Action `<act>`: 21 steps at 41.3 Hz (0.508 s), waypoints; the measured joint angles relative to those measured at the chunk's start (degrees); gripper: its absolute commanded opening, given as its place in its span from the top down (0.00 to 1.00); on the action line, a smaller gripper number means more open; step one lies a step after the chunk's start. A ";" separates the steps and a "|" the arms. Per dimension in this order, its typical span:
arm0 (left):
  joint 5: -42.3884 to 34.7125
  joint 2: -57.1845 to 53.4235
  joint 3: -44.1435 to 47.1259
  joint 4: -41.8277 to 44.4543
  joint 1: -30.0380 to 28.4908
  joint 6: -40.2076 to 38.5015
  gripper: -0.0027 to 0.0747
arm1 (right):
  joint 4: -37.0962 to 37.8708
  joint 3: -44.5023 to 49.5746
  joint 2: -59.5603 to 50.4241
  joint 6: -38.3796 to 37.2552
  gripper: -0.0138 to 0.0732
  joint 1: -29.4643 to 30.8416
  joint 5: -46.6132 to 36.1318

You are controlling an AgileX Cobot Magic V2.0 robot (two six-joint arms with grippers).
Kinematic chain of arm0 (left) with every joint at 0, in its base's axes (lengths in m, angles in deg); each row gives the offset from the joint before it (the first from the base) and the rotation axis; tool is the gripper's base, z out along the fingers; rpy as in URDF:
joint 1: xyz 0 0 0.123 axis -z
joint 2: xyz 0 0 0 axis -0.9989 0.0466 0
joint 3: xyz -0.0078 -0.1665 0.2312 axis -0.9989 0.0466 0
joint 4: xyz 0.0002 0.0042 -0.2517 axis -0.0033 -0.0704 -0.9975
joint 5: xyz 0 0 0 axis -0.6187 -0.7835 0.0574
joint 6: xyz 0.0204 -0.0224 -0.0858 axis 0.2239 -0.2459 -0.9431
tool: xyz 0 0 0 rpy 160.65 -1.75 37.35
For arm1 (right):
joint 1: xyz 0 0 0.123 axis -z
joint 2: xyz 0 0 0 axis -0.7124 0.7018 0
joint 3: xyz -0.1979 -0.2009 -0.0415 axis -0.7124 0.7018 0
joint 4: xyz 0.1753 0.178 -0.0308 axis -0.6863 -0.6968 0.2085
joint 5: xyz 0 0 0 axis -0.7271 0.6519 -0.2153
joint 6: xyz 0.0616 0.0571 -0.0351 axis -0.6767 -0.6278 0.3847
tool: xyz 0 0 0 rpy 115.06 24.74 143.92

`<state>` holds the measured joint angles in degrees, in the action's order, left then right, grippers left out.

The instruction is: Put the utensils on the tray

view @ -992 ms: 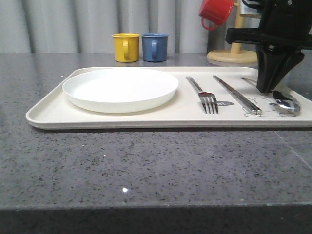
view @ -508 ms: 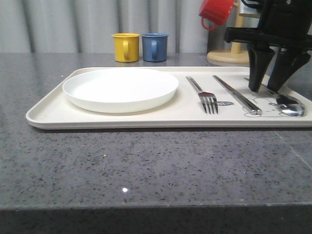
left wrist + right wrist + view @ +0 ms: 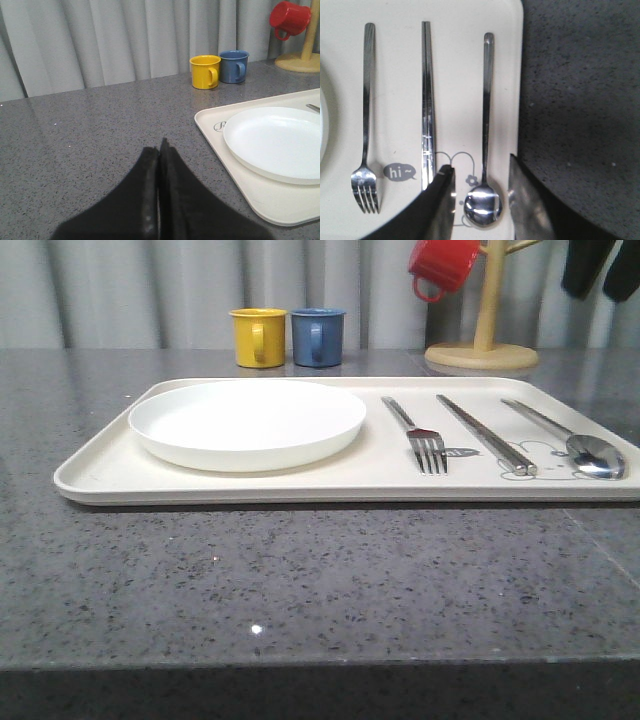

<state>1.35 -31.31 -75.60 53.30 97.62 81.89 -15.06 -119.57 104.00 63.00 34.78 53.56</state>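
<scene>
Printed on tray (image 3: 470,75): grey speech bubble (image 3: 399,172) reading "hi~", between fork tines (image 3: 365,192) and chopsticks (image 3: 427,100), beside outline bunny drawing. Left wrist view: small circled script mark (image 3: 218,126) on tray's corner, partly hidden by white plate (image 3: 280,142); only a looped first letter shows, not readable. Mugs carry no legible text.
</scene>
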 measured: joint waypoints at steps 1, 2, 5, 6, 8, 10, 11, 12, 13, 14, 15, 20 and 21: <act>0.00 0.00 0.00 0.00 0.00 0.00 0.99 | 0.39 0.00 -1.15 0.00 0.66 0.00 0.18; 0.00 0.00 0.00 0.00 0.00 0.00 0.99 | 0.91 0.00 -1.99 0.14 0.70 0.00 0.46; 0.00 0.00 0.00 0.00 0.00 0.00 0.99 | 1.86 0.00 -4.66 0.80 0.81 0.00 0.86; 0.00 0.00 0.00 0.00 0.00 0.00 0.99 | 2.35 0.00 -5.63 0.99 0.84 0.00 1.01; 0.00 0.00 0.00 0.00 0.00 0.00 0.99 | 2.35 0.00 -6.96 1.52 0.91 0.00 1.14; 0.00 0.00 0.00 0.00 0.00 0.00 0.99 | 2.92 0.12 -8.42 1.93 0.95 0.00 1.27; 0.00 0.00 0.00 0.00 0.00 0.00 0.99 | 2.89 0.22 -9.29 2.02 0.98 0.00 1.27; 0.00 0.00 0.00 0.00 0.00 0.00 0.99 | 2.94 0.52 -10.19 2.31 0.98 0.00 1.27; 0.00 0.00 0.00 0.00 0.00 0.00 0.99 | 2.94 0.91 -10.89 2.37 0.97 0.00 1.27; 0.00 0.00 0.00 0.00 0.00 0.00 0.99 | 3.04 1.30 -11.63 2.53 0.97 0.00 1.27; 0.00 0.00 0.00 0.00 0.00 0.00 0.99 | 3.04 1.75 -12.68 2.70 0.97 0.00 1.27; 0.00 0.00 0.00 0.00 0.00 0.00 0.99 | 3.30 5.90 -18.00 3.19 0.97 0.00 0.37; 0.00 0.00 0.00 0.00 0.00 0.00 0.99 | 3.46 7.22 -19.05 3.32 0.97 0.00 -0.19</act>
<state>1.35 -31.31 -75.60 53.30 97.62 81.89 -11.60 -112.35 84.95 66.32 34.78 53.36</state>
